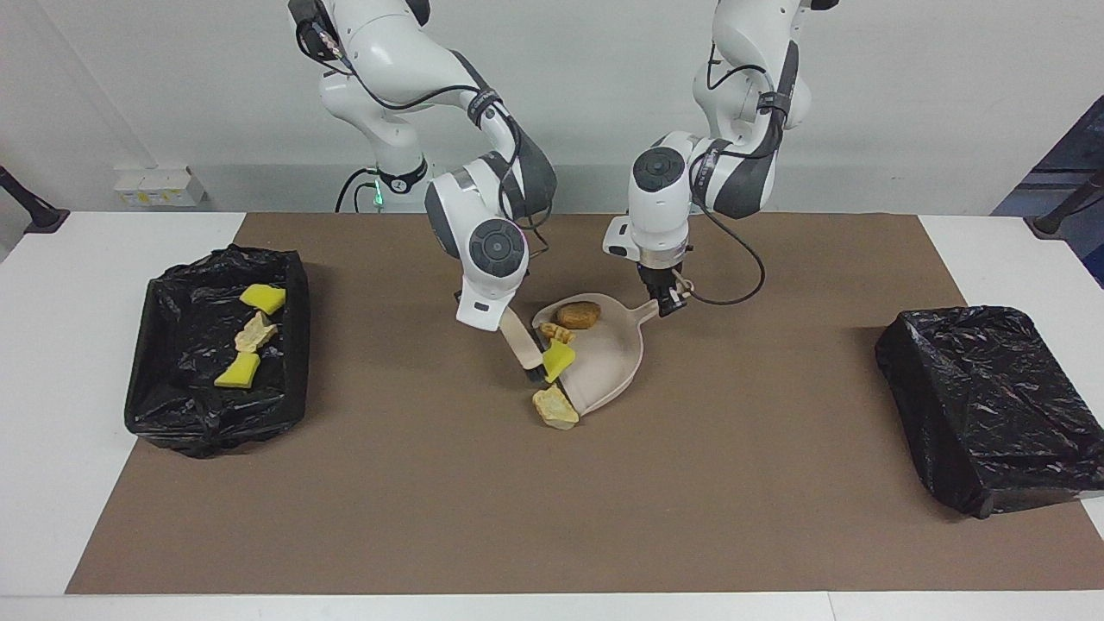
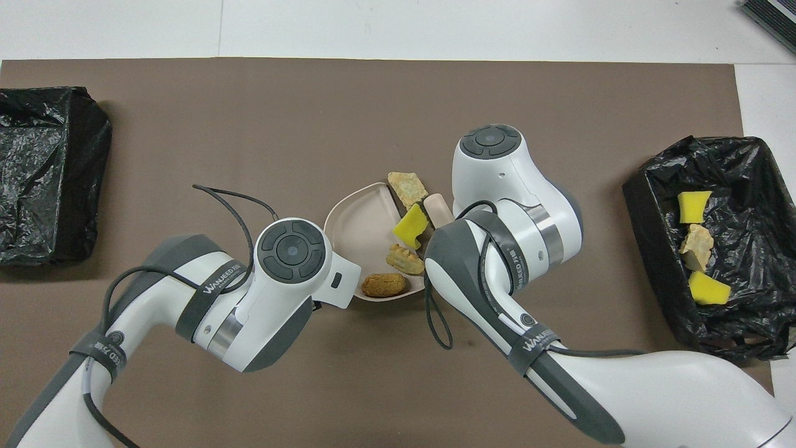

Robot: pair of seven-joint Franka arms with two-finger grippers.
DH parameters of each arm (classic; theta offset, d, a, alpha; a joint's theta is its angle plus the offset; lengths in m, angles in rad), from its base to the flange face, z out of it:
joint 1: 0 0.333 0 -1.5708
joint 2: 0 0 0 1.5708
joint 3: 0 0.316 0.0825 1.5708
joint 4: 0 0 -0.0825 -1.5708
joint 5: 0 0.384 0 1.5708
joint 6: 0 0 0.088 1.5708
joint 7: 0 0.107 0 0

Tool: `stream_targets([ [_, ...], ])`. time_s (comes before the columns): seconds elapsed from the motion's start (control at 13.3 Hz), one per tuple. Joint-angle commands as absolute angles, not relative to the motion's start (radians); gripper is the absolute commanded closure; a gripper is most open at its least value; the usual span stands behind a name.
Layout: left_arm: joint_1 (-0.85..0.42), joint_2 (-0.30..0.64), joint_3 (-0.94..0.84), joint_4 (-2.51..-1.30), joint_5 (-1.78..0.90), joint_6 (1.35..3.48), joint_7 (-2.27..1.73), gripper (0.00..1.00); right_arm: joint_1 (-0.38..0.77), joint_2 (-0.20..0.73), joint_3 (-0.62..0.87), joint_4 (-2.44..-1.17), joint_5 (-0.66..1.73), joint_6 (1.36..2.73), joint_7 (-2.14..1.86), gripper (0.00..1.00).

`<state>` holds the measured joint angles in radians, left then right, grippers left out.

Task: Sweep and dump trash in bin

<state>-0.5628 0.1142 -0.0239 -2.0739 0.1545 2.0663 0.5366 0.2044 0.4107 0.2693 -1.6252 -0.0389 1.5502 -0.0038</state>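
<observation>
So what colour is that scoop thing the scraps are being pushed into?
The dustpan is a pale pinkish beige, plain with no pattern; the facing view shows it best.

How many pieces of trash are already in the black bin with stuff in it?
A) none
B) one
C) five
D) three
D: the open bin at the right arm's end of the table holds three pieces, a yellow sponge chunk, a tan lump and another yellow sponge chunk; the overhead view shows the same three.
</observation>
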Motion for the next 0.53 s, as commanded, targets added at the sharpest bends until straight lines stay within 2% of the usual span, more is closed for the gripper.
stream_targets([
  [0.0,-0.551,0.094,-0.026,-2.105,0.149,2.082,0.47,1.0,0.198,0.472,0.273,-1.53,-0.106,1.532,-0.029,1.0],
  [0.45,-0.537,0.094,-0.026,-2.103,0.149,2.049,0.391,1.0,0.169,0.583,0.273,-1.464,-0.175,1.664,-0.035,1.0],
])
